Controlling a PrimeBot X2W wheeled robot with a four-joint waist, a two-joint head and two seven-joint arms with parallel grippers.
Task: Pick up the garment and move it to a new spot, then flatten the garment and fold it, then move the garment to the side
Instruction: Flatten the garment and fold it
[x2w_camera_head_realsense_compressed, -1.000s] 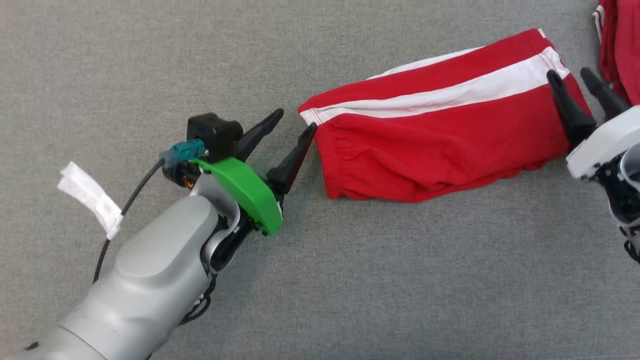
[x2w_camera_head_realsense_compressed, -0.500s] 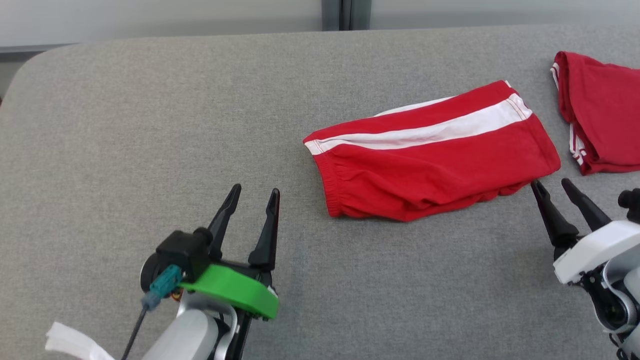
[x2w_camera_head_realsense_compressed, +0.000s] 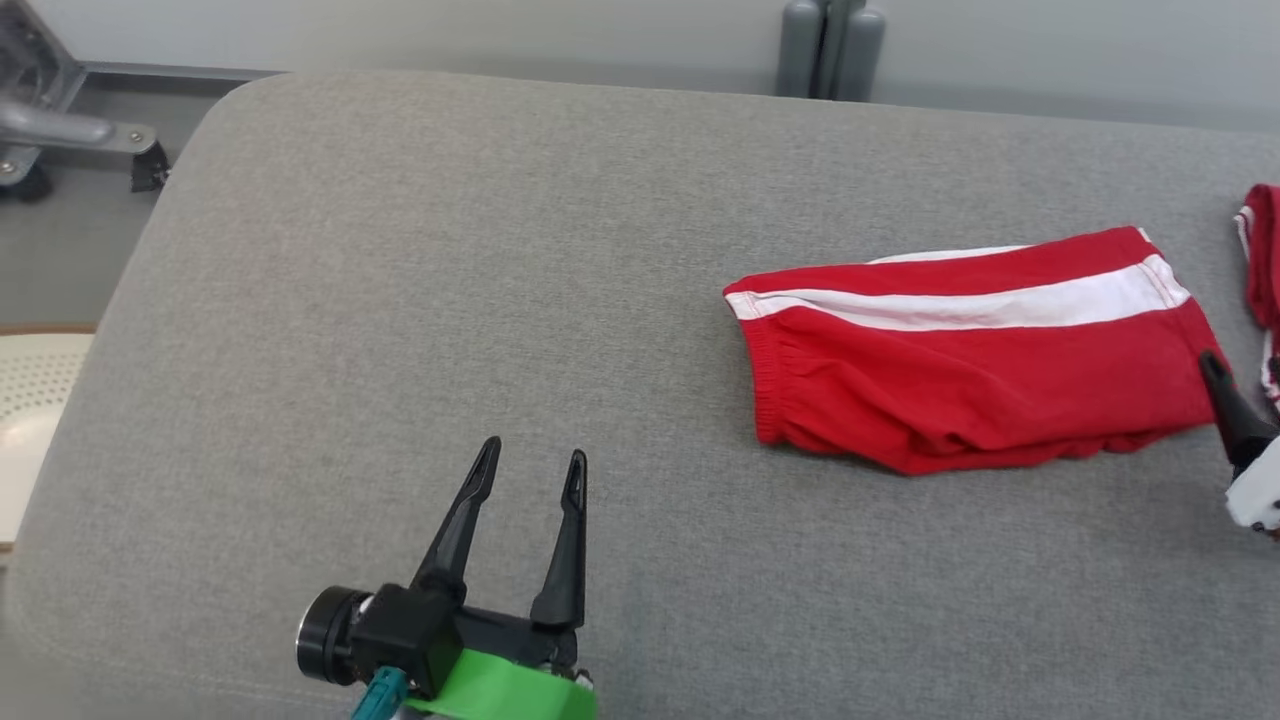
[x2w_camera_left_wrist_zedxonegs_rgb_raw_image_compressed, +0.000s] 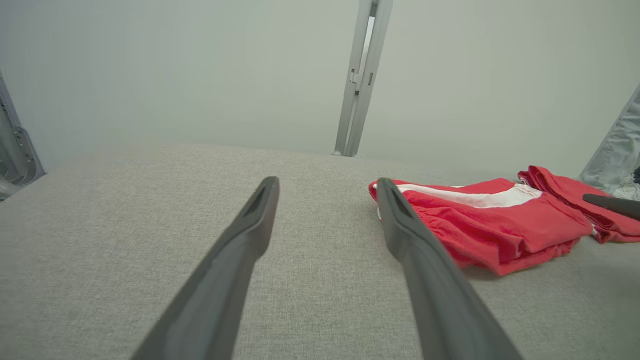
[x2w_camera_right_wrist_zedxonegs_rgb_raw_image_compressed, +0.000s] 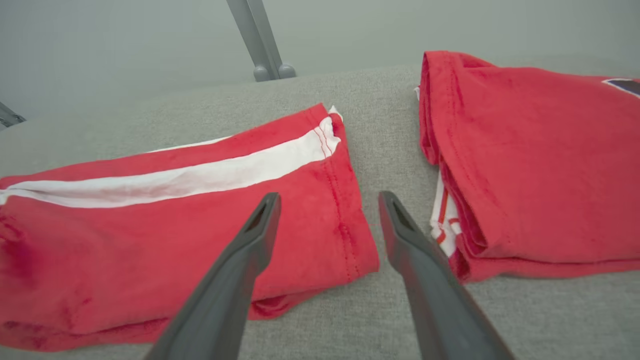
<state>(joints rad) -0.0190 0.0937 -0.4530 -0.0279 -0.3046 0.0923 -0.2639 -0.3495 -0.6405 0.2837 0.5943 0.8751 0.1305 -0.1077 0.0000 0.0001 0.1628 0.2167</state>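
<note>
The left hand (x2w_camera_head_realsense_compressed: 533, 452) and right hand (x2w_camera_right_wrist_zedxonegs_rgb_raw_image_compressed: 328, 197) had drawn back off the folded garment (x2w_camera_head_realsense_compressed: 980, 370), both open and empty. It lay on the right of the counter (x2w_camera_head_realsense_compressed: 400, 300), just beside another red piece (x2w_camera_head_realsense_compressed: 1262, 250), apparently already set aside.

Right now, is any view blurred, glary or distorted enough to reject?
Head view: even light, no glare, shorts sharp. Left wrist view: left tool soft up close, wall hazy. Right wrist view: table edge bowed by the wide lens, shorts slightly smeared.
</note>
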